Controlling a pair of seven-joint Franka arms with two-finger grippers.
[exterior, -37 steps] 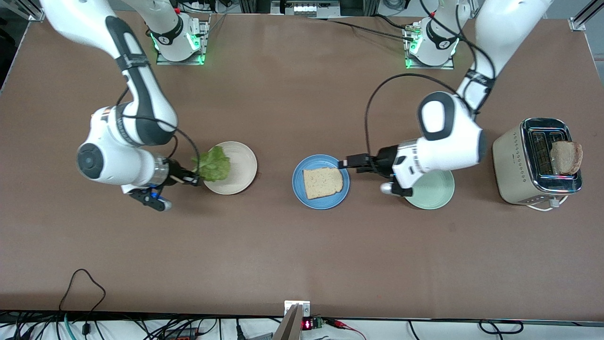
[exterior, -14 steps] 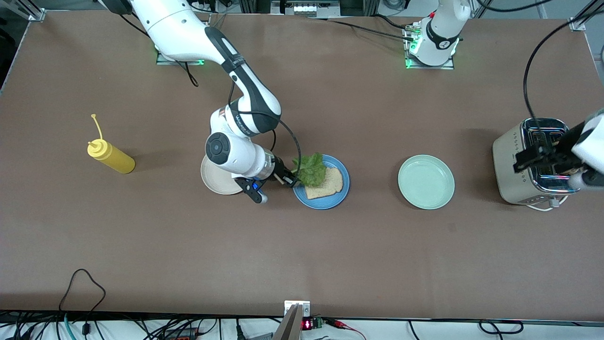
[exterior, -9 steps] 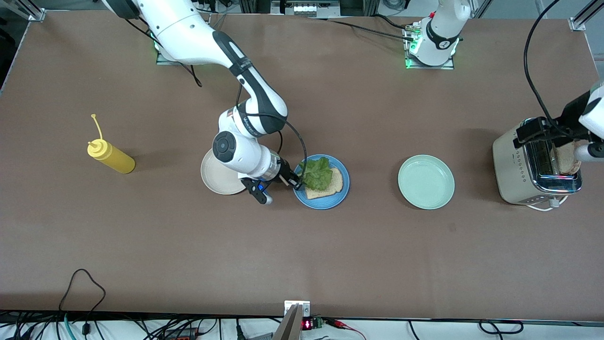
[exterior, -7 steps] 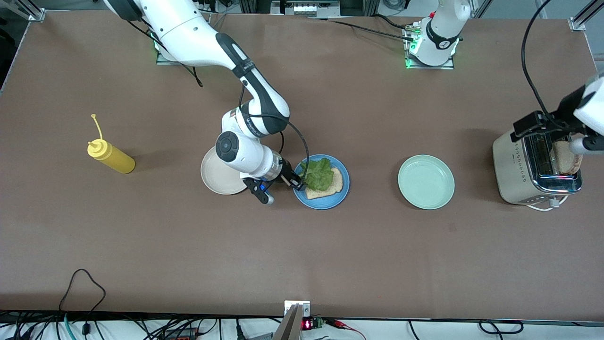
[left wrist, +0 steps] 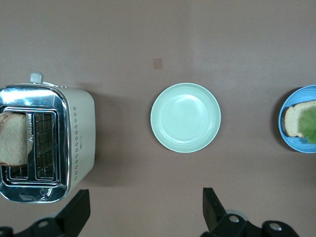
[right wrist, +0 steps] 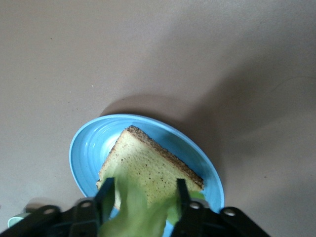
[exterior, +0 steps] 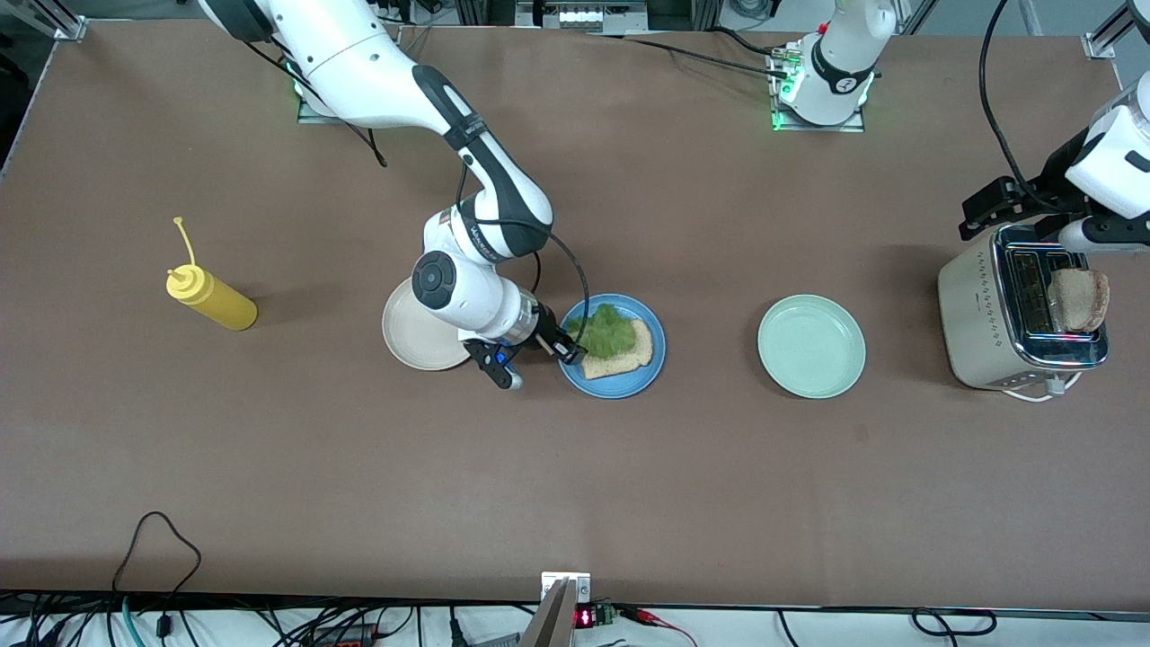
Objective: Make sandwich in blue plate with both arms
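The blue plate point(exterior: 651, 364) sits mid-table with one bread slice point(exterior: 624, 355) on it. A green lettuce leaf point(exterior: 602, 331) lies blurred on that slice. My right gripper point(exterior: 561, 346) hangs at the plate's rim on the right arm's side, open, with the lettuce point(right wrist: 133, 212) loose between its spread fingers point(right wrist: 106, 197) above the bread point(right wrist: 148, 165) and plate point(right wrist: 84, 148). A second bread slice point(exterior: 1078, 299) stands in the toaster point(exterior: 979, 314). My left gripper point(exterior: 993, 205) is open and empty above the toaster's top edge; its wrist view looks down on the toaster point(left wrist: 74, 143) and slice point(left wrist: 12, 145).
A pale mint plate point(exterior: 811, 346) lies between the blue plate and the toaster. A cream plate point(exterior: 409, 346) sits beside the blue plate, partly under the right arm's wrist. A yellow squeeze bottle point(exterior: 211, 301) lies toward the right arm's end.
The right gripper has opened and the lettuce has dropped from it onto the bread. The left gripper has lifted away from the toaster slots, still open.
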